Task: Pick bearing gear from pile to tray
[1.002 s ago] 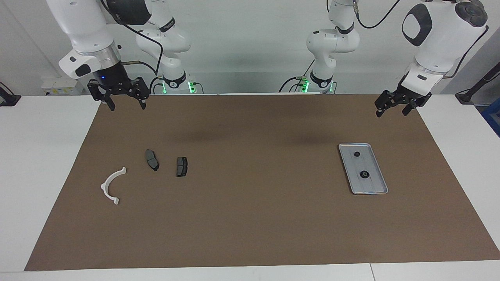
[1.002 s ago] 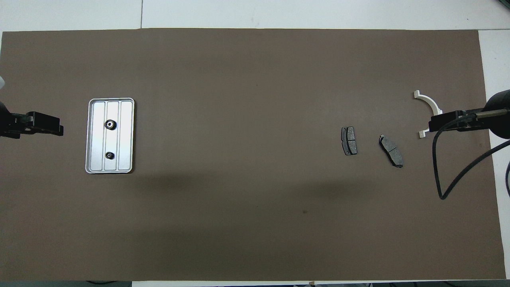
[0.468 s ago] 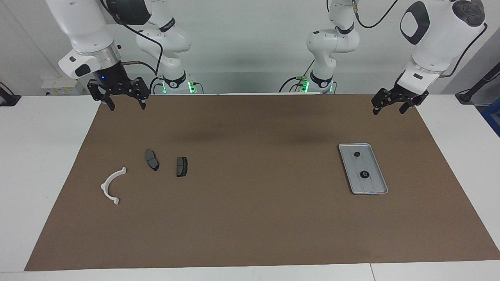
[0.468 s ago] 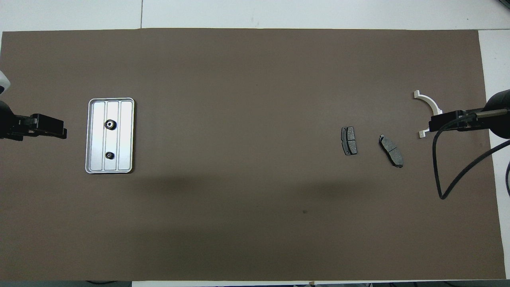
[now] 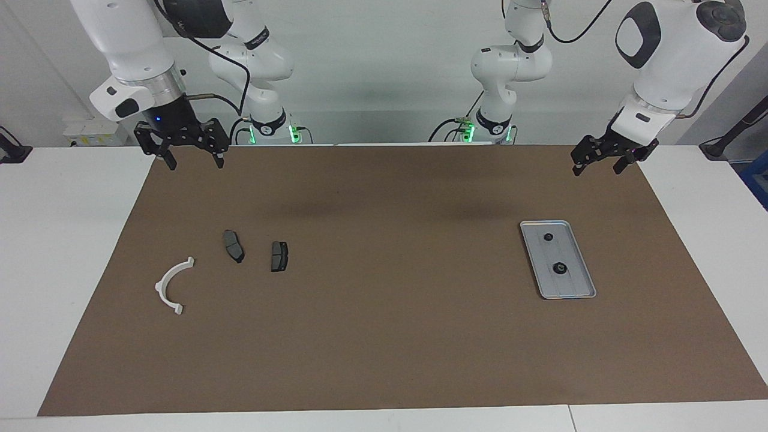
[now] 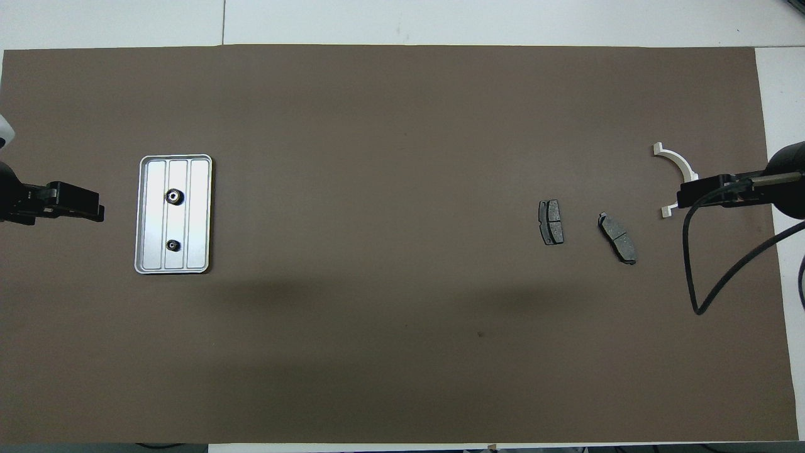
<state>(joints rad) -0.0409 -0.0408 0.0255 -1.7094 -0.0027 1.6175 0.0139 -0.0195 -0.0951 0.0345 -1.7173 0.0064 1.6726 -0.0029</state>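
Brown mat (image 5: 384,336) carries everything. Tray (image 5: 587,277), toward left arm's end, already holds two bearing gears (image 5: 559,268). No gear visible among brake pads (image 5: 279,256) and white bracket (image 5: 171,288). Left gripper (image 5: 595,165) and right gripper (image 5: 193,159) hang raised, jaws wide, empty. Risk: grabbing a pad by mistake.

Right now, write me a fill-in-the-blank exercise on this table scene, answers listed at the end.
1. The silver tray holds ___ small black round pieces.
2. Both dark grey brake pads lie on the brown ___.
3. The white half-ring bracket lies toward the ___ arm's end of the table.
4. The left hand and the right hand are both open and hold ___.

Missing words: two; mat; right; nothing
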